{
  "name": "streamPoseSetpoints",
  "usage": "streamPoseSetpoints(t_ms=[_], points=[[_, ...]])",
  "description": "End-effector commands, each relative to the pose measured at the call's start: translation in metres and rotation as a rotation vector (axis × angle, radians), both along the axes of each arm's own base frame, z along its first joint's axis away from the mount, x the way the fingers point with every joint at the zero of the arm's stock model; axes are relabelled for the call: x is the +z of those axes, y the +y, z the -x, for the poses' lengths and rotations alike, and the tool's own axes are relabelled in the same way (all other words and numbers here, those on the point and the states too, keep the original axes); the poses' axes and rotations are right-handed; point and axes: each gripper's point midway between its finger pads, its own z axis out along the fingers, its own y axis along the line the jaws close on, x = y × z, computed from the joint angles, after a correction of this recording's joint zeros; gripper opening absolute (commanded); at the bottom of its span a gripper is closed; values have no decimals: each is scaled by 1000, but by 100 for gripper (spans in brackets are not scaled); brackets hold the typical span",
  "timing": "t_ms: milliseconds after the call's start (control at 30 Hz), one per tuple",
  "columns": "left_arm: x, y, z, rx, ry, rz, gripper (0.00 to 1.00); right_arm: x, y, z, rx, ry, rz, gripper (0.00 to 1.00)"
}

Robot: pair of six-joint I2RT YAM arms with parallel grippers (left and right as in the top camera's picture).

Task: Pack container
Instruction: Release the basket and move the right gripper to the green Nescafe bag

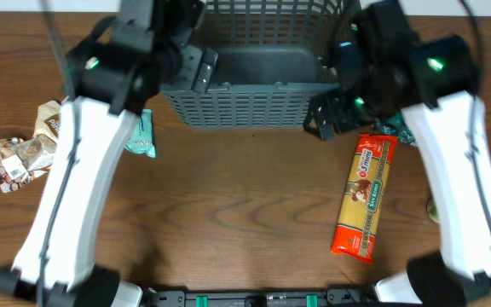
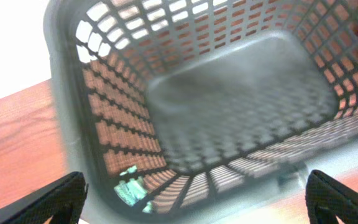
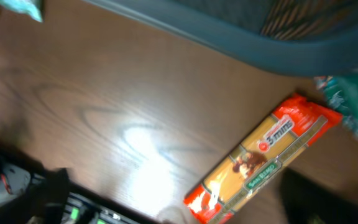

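Dark fingertips of the left gripper are seen at the two bottom corners of the left wrist view, spread wide apart with nothing gripped between them. Between and beyond those fingers the basket is looked into, its grey solid bottom and slotted walls in plain sight. Through the lattice just beyond the left-hand finger a teal packet is glimpsed, lying outside the basket on the table.

From overhead the left gripper is placed over the rim at the basket's near left corner, and the right gripper just outside the near right corner, beside the wall.

The right wrist view is blurred. Two dark shapes at its bottom corners are probably the right fingers, held wide apart and empty. Between and just ahead of them a long orange and yellow pasta packet is laid flat on the wood, apart from the basket's rim farther ahead. A green packet is found just beside the pasta packet's far end. Well to the left of the left fingers, two snack bags are laid on the table.
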Motion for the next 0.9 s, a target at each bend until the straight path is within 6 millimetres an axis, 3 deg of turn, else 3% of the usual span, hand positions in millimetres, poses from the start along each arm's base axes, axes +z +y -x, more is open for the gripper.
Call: streamPoseSetpoints(t_ms=[0, 100, 233, 333, 400, 500, 600, 733, 867], points=[[22, 29, 19, 110, -52, -45, 99, 36, -5, 14, 9, -133, -45, 99], [29, 74, 38, 332, -51, -74, 99, 69, -34, 7, -137, -303, -30, 99], [27, 126, 59, 592, -8, 2, 99, 107, -133, 12, -718, -479, 43, 99], [24, 150, 63, 664, 12, 19, 99, 119, -180, 21, -888, -530, 49, 99], [24, 161, 63, 690, 17, 48, 99, 115, -207, 24, -975, -513, 52, 99], [22, 168, 57, 662, 25, 84, 99, 95, -241, 15, -1008, -427, 36, 99], [18, 175, 55, 666, 43, 111, 98, 63, -268, -6, -998, -310, -19, 99], [15, 181, 53, 668, 53, 93, 99, 8, -301, -43, -936, -172, -95, 99], [14, 181, 54, 651, 58, 76, 99, -46, -319, -83, -798, -106, -164, 99]])
